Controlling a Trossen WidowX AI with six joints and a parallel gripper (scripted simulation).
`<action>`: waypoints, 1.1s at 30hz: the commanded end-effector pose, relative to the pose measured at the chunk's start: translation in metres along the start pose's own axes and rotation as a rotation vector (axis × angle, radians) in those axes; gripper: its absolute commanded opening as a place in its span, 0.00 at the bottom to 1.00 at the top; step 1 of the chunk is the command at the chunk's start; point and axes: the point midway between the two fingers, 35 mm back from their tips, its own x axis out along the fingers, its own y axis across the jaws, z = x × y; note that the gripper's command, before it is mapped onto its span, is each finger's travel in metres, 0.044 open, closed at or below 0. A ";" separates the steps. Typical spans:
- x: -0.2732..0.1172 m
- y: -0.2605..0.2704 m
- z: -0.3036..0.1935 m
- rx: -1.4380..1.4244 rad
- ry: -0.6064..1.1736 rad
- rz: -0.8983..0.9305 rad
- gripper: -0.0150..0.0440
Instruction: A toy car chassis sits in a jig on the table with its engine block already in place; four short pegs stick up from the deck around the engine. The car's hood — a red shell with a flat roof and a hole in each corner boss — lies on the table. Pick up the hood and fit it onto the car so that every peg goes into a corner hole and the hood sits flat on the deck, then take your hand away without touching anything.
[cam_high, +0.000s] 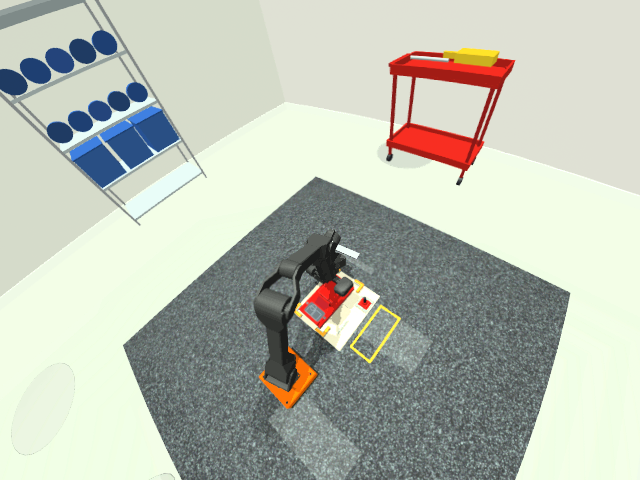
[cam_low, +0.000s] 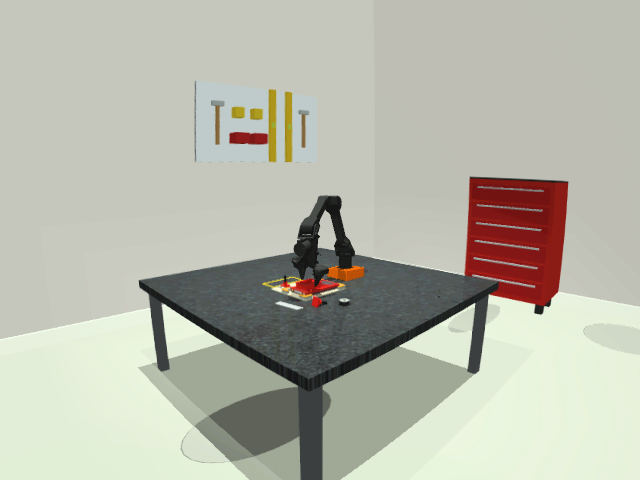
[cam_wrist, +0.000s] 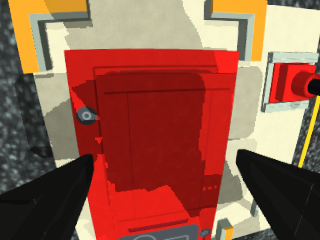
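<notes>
Now the hood (cam_wrist: 155, 145) lies on the chassis in the jig (cam_wrist: 250, 115), while the gripper (cam_wrist: 165, 190) hangs above it with its two fingers spread wide, one off each long side, holding nothing. Around it on the tabletop (cam_low: 392, 310) sit two orange corner brackets (cam_wrist: 235, 20) at the jig's far end, one small red block (cam_wrist: 292, 85) to the right, one yellow outlined rectangle (cam_high: 375, 333), one pale strip (cam_low: 288, 305) and one small dark disc (cam_low: 344, 301); one round peg (cam_wrist: 86, 115) shows at the hood's left edge.
</notes>
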 end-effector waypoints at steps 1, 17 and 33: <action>-0.026 -0.005 0.002 0.002 -0.021 0.057 1.00; -0.064 -0.014 -0.002 -0.002 -0.043 0.143 1.00; -0.064 -0.014 -0.002 -0.002 -0.043 0.143 1.00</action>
